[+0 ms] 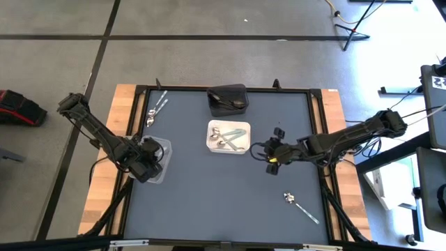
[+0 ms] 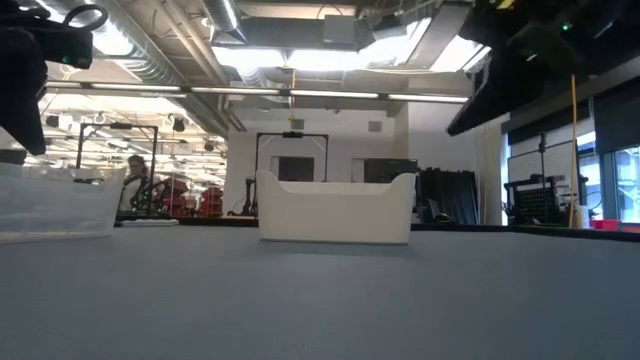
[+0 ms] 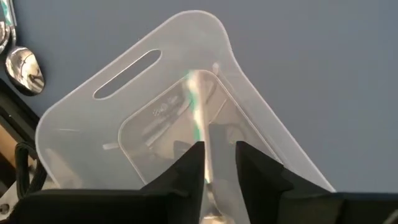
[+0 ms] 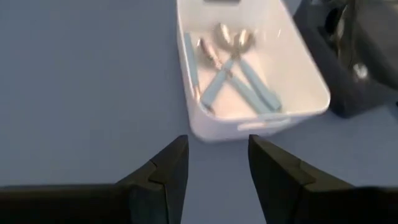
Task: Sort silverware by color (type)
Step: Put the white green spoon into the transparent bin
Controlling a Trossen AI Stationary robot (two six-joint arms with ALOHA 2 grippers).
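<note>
My left gripper hangs over the clear container at the table's left, pointing down into it. A slim silver spoon, blurred, stands between its slightly parted fingers over the container's floor. My right gripper hovers open and empty right of the white tray. In that tray lie several spoons with pale blue handles. Two silver spoons lie on the mat at the far left. One more spoon lies near the right front. My left gripper has the spoon's handle between its fingers, close to one finger, with a gap to the other. The fingers point down from above and the spoon runs on below them into the container. Whether a finger touches it, I cannot tell.
A black container with dark cutlery stands at the far edge, behind the white tray. A raised black frame borders the grey mat. Bare mat lies in the middle and along the near edge.
</note>
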